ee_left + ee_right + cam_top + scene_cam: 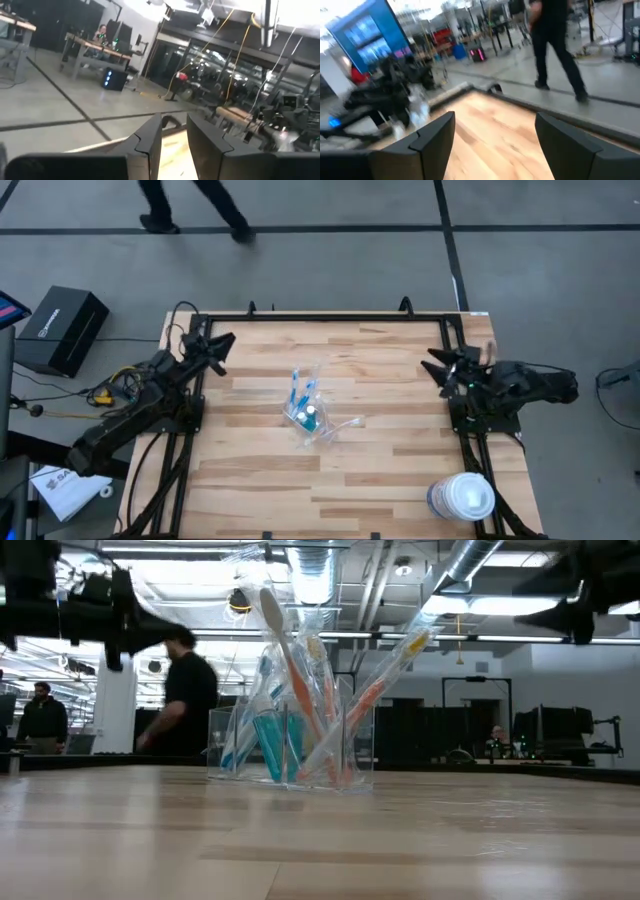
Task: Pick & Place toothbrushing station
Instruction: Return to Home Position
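Wooden slat surface (380, 380) in a black frame, grey floor around it. At mid-surface sits the toothbrushing station (308, 412): clear plastic cup (360, 755) standing upright, orange toothbrushes (300, 680) and blue toothbrushes (296, 388) leaning out of it, teal tube (275, 745) inside. By the far left edge, left gripper (222, 345), well apart from the cup, fingers narrowly parted, nothing between. By the right edge, right gripper (437, 365), fingers spread wide, empty. Near right corner: white-lidded tub (465, 498). Beyond the surface, a person (190, 205) on the floor.
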You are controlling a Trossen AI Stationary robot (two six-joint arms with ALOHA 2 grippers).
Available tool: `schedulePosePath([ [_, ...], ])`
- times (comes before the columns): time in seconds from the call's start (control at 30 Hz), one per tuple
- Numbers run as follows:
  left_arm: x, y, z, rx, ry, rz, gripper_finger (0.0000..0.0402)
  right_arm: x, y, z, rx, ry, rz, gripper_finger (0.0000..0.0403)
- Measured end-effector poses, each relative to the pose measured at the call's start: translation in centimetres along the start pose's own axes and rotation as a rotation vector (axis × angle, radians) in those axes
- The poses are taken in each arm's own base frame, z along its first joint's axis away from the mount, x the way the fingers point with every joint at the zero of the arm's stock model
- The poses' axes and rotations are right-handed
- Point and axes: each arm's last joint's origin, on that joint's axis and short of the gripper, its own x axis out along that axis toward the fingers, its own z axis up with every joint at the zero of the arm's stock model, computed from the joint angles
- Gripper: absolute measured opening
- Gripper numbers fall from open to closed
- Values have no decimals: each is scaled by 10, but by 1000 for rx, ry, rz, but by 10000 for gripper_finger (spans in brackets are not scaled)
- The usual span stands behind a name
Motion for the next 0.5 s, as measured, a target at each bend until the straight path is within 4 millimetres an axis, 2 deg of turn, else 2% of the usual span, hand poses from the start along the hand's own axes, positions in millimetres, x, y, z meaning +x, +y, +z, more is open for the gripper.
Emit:
schedulePosePath([
  [0.13, -1, 6, -14, 23, 71, 30, 85, 6, -1, -20, -6, 38, -21, 265],
  [0.33, 0, 6, -15, 95, 77, 31, 85, 12, -5, -42, -21, 74, -59, 265],
  [0.5, 0, 6, -15, 115, 77, 30, 85, 18, -10, -69, 5, 116, -103, 265],
])
